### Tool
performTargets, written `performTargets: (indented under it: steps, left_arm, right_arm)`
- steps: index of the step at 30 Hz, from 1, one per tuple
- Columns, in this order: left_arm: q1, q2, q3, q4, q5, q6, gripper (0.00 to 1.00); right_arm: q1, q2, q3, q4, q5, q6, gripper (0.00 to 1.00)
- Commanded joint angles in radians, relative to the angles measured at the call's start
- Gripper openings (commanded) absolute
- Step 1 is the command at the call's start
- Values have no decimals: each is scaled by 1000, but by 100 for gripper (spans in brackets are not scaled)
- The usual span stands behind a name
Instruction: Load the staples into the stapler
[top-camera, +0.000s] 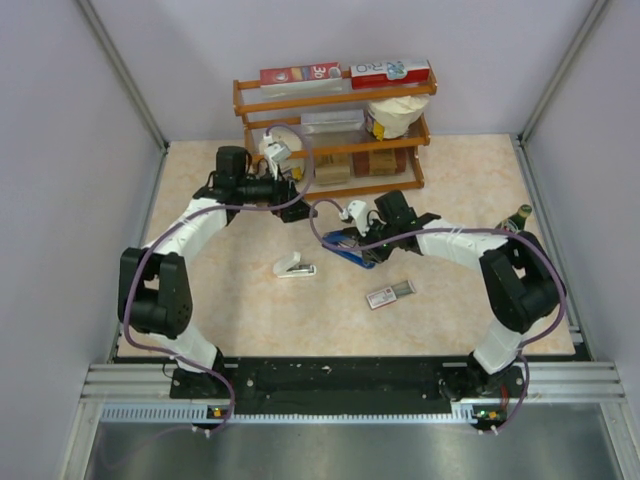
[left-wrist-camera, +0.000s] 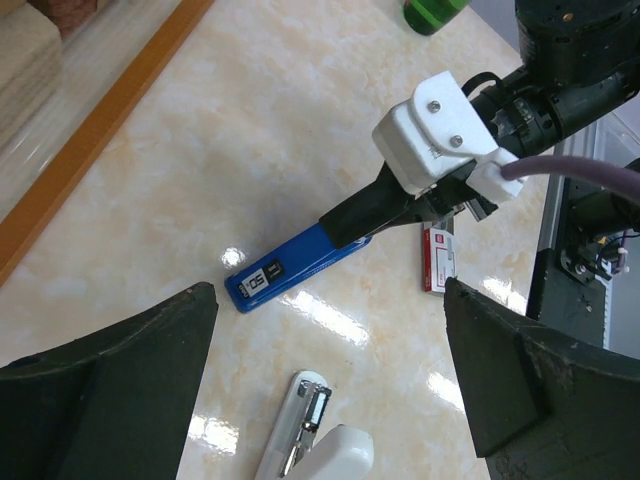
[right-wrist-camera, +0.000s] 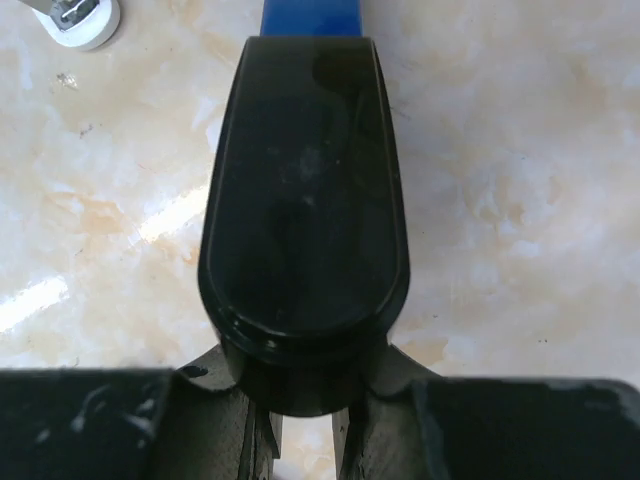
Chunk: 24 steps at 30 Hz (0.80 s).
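I saw the staple box lying flat on the table, just beside the right gripper on the side toward the arm bases. It was a small, thin cardboard box, red along one edge and white on the face. Its print was too small for me to read.

The right gripper was narrowed onto the glossy black, rounded rear end of the blue stapler. The stapler's long blue body ran straight out ahead of the fingers and rested on the table. Near its far tip was a small black-and-white label I could not read.

The left gripper hung with its jaws spread wide and nothing between them, above the blue stapler's tip. The white stapler lay below it and nearer to it, smooth plastic with a grey metal channel showing.

The table was polished, with a cream marble pattern that caught bright glare. A green bottle stood well off behind the right gripper's arm, and a wooden shelf stood beyond both grippers.
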Motion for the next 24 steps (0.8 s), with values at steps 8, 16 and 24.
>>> performTargets:
  steps: [8,16,24]
  left_arm:
    - [45,-98,-23,-98,15,104,99]
    - [93,-172,-42,-182,26,165,99]
    - [122,-227,-74,-228,29,208,99]
  right_arm:
    - [-30,-69,-30,37,-70,-25,9]
    - [-45,-136,-49,34,-103,-41,20]
    - [-56,-156,-55,13,-123,-75,33]
